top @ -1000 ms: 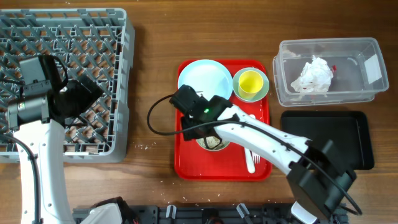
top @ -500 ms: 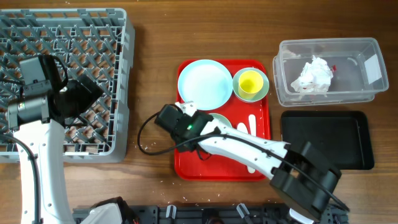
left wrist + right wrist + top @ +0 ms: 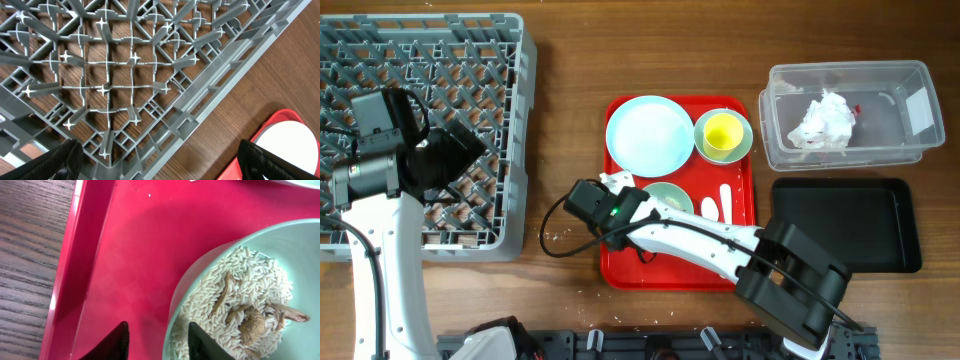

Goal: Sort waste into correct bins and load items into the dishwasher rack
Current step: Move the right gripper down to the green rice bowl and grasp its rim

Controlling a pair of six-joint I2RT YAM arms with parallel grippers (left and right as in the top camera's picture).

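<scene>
closely; bowl [image 3: 295,245] rim within spread right end effector [image 3: 157,342]

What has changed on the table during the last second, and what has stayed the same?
The right claw moved left, uncovering the rice bowl, toward the left edge of the red tray; open, it now straddles the bowl's left rim, holding nothing. The left arm, rack, plate, cup and tub stayed put.

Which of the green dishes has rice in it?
The bowl at the right claw holds the rice. The big plate is bare, and the saucer carries only the yellow cup.
</scene>
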